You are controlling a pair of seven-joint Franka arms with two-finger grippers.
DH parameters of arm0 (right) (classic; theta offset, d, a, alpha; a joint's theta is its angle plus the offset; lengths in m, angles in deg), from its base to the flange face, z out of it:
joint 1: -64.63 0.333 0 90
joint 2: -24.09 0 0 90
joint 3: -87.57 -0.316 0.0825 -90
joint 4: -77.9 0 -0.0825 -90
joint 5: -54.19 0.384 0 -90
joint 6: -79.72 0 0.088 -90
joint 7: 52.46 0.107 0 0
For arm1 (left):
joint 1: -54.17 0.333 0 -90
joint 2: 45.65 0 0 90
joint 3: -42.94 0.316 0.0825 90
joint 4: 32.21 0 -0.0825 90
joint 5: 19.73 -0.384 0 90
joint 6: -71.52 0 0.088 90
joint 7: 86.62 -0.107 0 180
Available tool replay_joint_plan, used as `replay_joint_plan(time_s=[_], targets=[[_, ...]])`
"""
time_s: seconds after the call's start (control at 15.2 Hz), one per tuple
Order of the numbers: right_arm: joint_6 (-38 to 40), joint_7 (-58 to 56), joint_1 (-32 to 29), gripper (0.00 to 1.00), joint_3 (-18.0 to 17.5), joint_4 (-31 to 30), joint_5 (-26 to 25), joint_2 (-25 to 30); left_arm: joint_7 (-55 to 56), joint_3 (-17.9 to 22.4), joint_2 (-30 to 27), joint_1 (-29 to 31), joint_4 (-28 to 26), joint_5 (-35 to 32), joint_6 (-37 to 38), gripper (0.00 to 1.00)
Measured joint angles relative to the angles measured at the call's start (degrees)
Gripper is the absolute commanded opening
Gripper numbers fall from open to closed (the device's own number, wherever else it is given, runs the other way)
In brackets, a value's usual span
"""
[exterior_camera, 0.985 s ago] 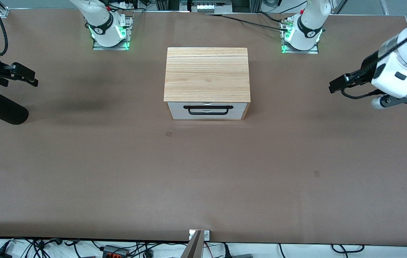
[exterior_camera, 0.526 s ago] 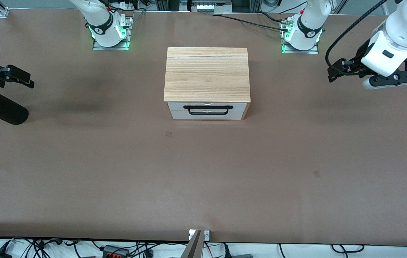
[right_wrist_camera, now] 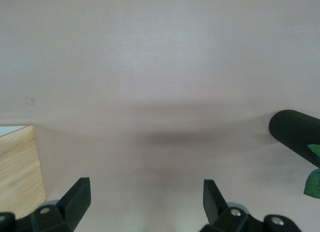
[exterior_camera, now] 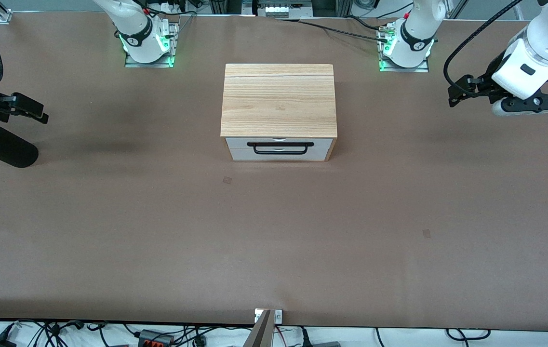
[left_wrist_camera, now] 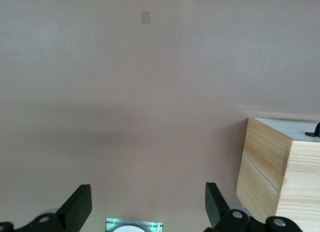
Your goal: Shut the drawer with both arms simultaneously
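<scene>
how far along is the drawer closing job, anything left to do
The drawer already looks shut: its white front sits flush with the cabinet and no tray shows. Nothing is in hand: the left claw hangs open over bare table toward the left arm's end, the right claw open toward the right arm's end, neither touching the cabinet. Nothing visibly remains.
</scene>
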Motion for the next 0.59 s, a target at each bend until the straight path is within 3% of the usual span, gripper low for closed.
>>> replay_joint_plan(time_s=[0.59], targets=[[0.0,0.0,0.4,1.00,0.0,0.0,0.1,0.0,-1.4,0.0,0.1,0.0,-0.1,0.1,-0.3,1.00]])
